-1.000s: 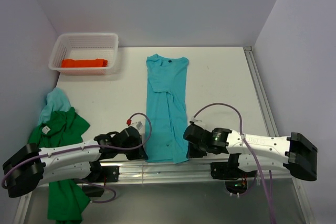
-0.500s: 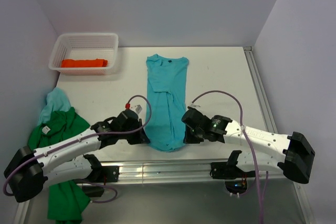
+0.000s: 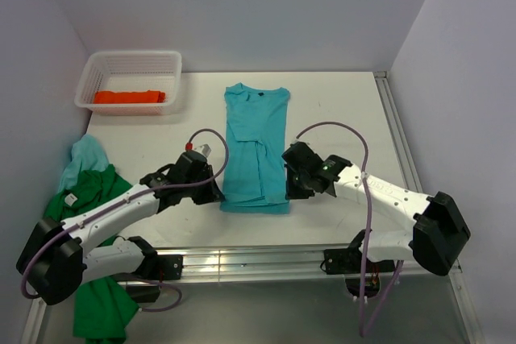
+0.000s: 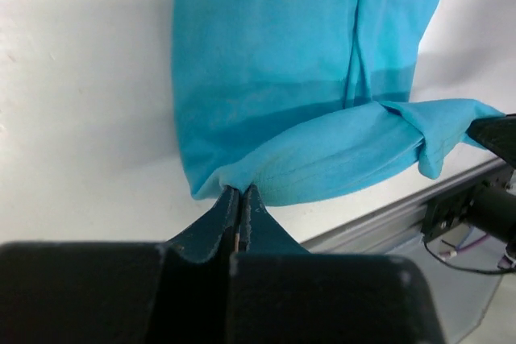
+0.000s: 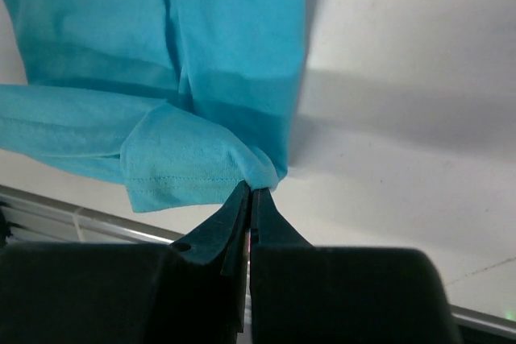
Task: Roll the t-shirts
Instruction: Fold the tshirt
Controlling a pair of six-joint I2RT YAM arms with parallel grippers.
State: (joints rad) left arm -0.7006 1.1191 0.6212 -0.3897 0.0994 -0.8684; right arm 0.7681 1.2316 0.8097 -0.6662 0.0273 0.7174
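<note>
Left hand (image 4: 240,193) and right hand (image 5: 251,192) pinch the turquoise t-shirt (image 3: 256,130) at its hem.

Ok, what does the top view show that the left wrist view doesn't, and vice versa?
Only the top view: the collar of the turquoise shirt, the basket holding the orange-red shirt, and the green shirt with a second turquoise shirt heaped at the left edge of the table. Only the left wrist view: a close-up of the left end effector pinched shut on the hem corner. Both: the turquoise shirt with its near hem lifted and turned back.
</note>
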